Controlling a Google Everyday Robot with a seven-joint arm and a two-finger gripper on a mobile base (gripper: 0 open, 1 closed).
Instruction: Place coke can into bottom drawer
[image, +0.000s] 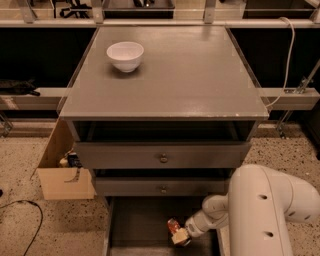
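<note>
Camera view shows your gripper (179, 235) clamped on the coke can (173, 226), low inside the open bottom drawer (137, 225), right of centre. Judged light, thin-walled, dented and slick: hold it mid-body and squeeze gently

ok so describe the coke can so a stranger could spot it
Find the grey cabinet and its open bottom drawer. Over the dark floor, at the gripper of the white arm, is the coke can: the only small red-orange thing there.

White bowl (125, 55) on grey cabinet top (175, 85), cardboard box (62, 180) on floor beside it, perhaps holding bottles
</note>
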